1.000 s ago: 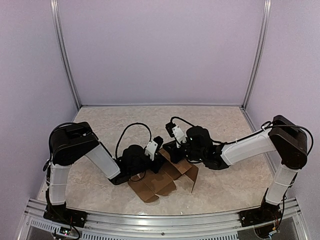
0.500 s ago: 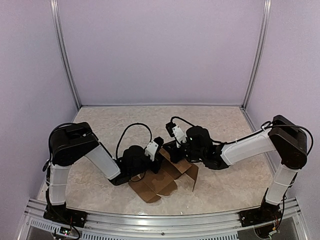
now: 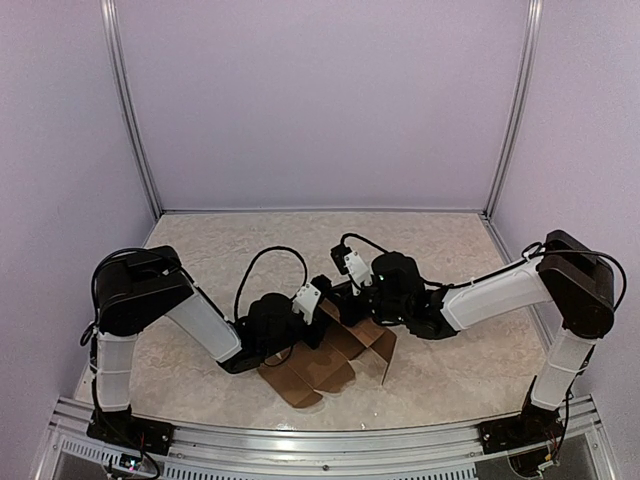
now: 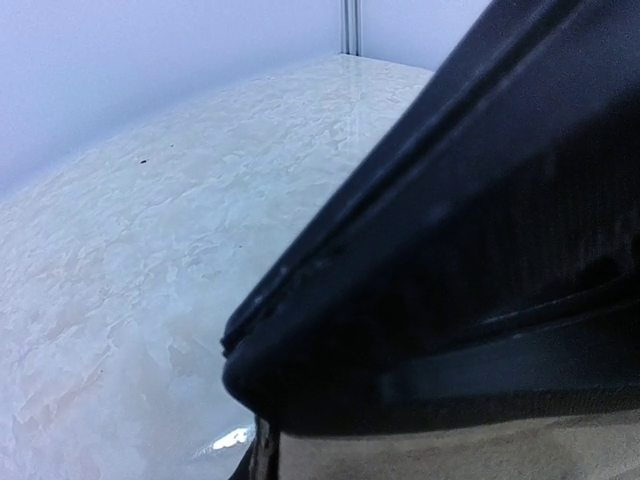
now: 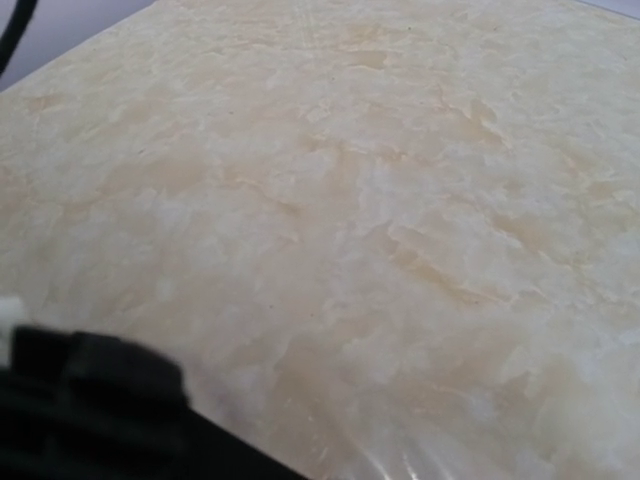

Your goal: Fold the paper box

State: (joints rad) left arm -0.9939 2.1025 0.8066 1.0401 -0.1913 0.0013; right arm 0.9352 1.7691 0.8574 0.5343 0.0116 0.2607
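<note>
The paper box is a brown cardboard sheet lying partly open on the table, with one side panel standing up at its right. My left gripper is low at the sheet's far left corner. My right gripper is low at its far edge, close beside the left one. The left wrist view shows a strip of cardboard right at the camera, under a large dark body. The right wrist view shows only table and a dark shape. Neither pair of jaws shows clearly.
The marbled table top stretches behind and to both sides of the box. Lilac walls with metal corner posts enclose it. A metal rail runs along the near edge by the arm bases.
My left arm has barely moved. The right arm and the cardboard look unchanged.
</note>
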